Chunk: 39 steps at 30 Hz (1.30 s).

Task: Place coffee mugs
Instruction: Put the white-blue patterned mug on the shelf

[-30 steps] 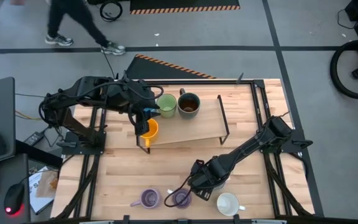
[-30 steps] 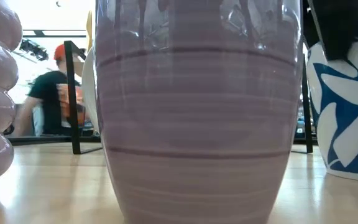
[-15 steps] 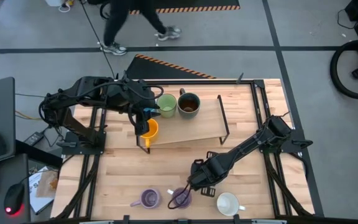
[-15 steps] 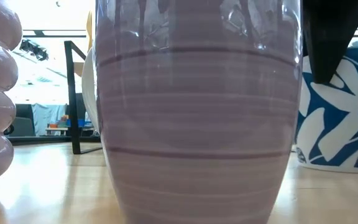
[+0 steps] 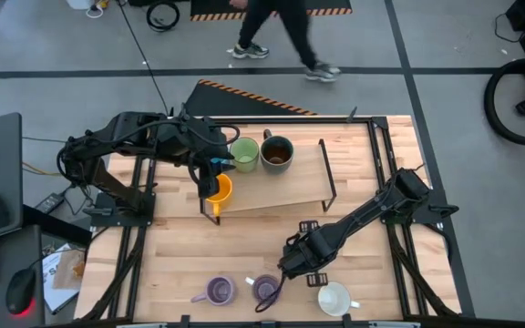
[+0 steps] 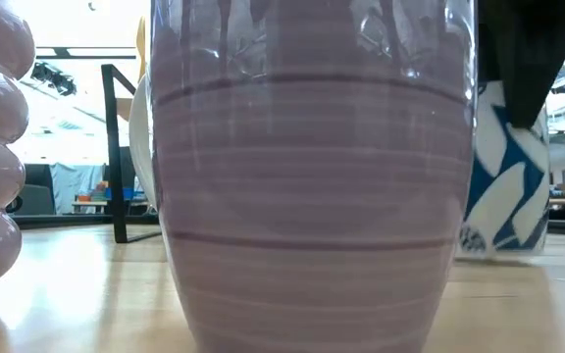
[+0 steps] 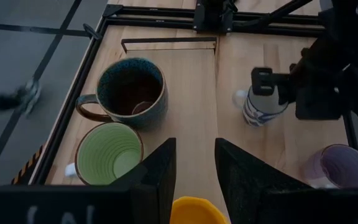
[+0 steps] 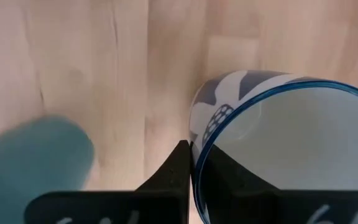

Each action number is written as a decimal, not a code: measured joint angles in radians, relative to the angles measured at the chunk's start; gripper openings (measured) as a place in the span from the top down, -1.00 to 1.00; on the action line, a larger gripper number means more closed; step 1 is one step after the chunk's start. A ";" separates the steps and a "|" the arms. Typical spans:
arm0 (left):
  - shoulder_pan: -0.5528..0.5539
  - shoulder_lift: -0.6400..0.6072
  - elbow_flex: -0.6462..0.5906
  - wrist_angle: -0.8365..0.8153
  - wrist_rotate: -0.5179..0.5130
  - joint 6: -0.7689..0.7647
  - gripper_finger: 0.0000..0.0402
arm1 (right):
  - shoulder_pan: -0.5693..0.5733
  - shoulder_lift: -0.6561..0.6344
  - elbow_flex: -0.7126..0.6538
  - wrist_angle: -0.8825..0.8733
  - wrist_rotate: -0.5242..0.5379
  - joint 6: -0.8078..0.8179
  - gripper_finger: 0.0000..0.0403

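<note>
High view: two arms work over a wooden tabletop (image 5: 180, 251) with mugs.
The left pincer (image 5: 215, 175) sits over the orange mug (image 5: 219, 191) on the raised board (image 5: 290, 187), beside the green mug (image 5: 243, 152) and brown mug (image 5: 276, 153). The right pincer (image 5: 301, 260) is near the front, with two purple mugs (image 5: 220, 291) and a white mug (image 5: 334, 297) close by. A person (image 5: 281, 32) walks on the floor beyond.
Low view: a purple mug (image 6: 312, 176) fills the picture, with the blue mug (image 6: 503, 176) behind it.
Left wrist view: fingers (image 7: 157, 171) stand apart above the orange mug (image 7: 197, 210).
Right wrist view: the pincer (image 8: 188, 165) is clamped on the blue mug's (image 8: 278, 143) rim.
</note>
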 joint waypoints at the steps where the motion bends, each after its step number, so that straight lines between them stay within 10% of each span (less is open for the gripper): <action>1: 0.000 0.000 0.000 0.000 0.000 -0.003 0.42 | 0.000 -0.012 -0.001 -0.019 0.001 -0.007 0.88; 21: 0.000 0.000 0.000 0.001 0.000 -0.082 0.42 | 0.028 -0.472 0.001 -0.073 0.068 -0.221 0.85; 39: 0.000 0.000 0.000 0.001 -0.034 -0.154 0.42 | -0.187 -0.446 0.155 -0.352 0.142 -0.749 0.85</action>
